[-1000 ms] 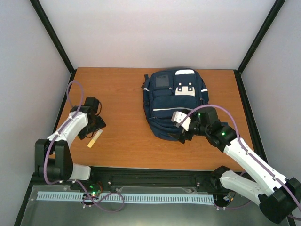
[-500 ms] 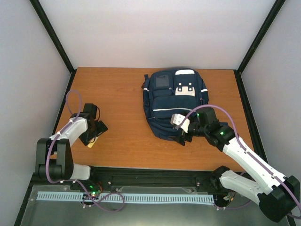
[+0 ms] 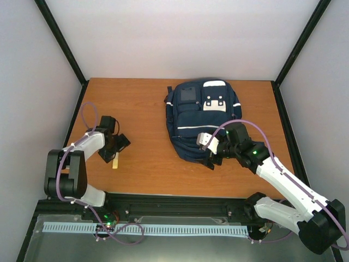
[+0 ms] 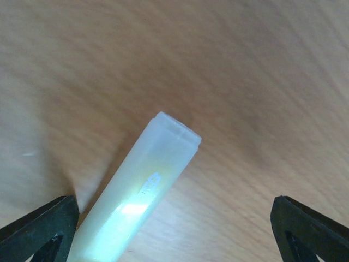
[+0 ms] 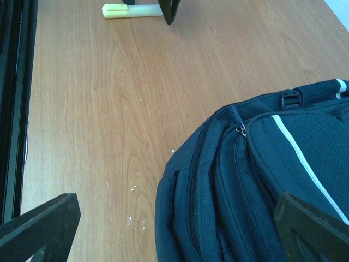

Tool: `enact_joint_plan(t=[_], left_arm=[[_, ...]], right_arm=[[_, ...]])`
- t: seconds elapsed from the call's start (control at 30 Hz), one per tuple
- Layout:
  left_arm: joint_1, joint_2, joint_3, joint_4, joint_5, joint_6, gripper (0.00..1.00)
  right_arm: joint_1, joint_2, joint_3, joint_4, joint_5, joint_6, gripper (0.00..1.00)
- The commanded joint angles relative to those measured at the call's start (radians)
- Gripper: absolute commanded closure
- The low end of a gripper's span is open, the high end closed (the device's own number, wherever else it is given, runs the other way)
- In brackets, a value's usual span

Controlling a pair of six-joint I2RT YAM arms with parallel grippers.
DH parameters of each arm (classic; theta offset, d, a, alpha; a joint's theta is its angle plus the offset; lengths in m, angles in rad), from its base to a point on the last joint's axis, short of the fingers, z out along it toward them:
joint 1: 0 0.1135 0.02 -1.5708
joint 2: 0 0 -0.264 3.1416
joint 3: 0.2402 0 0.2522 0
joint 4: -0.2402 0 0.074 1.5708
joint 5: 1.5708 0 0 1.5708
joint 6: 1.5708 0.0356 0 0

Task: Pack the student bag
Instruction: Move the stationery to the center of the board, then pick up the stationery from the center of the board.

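Navy student bag [image 3: 200, 114] lying flat on the desk's [image 3: 142, 109] far right part, right gripper [image 3: 211, 158] hovering at its near edge with jaws gaping wide, left gripper [image 3: 115, 149] hanging low, pale yellow marker [image 4: 143, 196] lying between its wide-open jaws

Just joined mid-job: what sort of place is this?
Probably a robot test cell, not a home: plain white walls, black frame posts, a wooden tabletop holding a navy fabric backpack.
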Motion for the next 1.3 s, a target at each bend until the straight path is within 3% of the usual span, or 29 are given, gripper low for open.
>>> enact_joint_plan(t=[0.0, 0.2, 0.47, 0.67, 0.83, 1.0, 1.27], left_arm=[[-0.074, 0.089, 0.029, 0.085, 0.111, 0.011, 0.0], [-0.197, 0.252, 0.169, 0.004, 0.19, 0.13, 0.03], [-0.202, 0.191, 0.188, -0.114, 0.005, 0.172, 0.05], [-0.203, 0.166, 0.25, -0.26, -0.13, 0.278, 0.18], [-0.203, 0.158, 0.261, -0.255, -0.093, 0.358, 0.27], [-0.208, 0.177, 0.271, -0.23, -0.054, 0.377, 0.3], [-0.222, 0.239, 0.307, -0.209, -0.038, 0.394, 0.44]], right_arm=[[-0.01, 0.007, 0.009, -0.002, -0.016, -0.005, 0.0], [-0.011, 0.023, 0.011, -0.012, -0.019, -0.012, 0.0], [-0.011, 0.022, 0.012, -0.022, -0.031, -0.024, 0.0], [-0.011, 0.029, 0.017, -0.038, -0.051, -0.037, 0.02], [-0.011, 0.036, 0.018, -0.046, -0.059, -0.044, 0.03], [-0.011, 0.041, 0.02, -0.051, -0.059, -0.046, 0.03], [-0.011, 0.048, 0.023, -0.054, -0.053, -0.049, 0.04]])
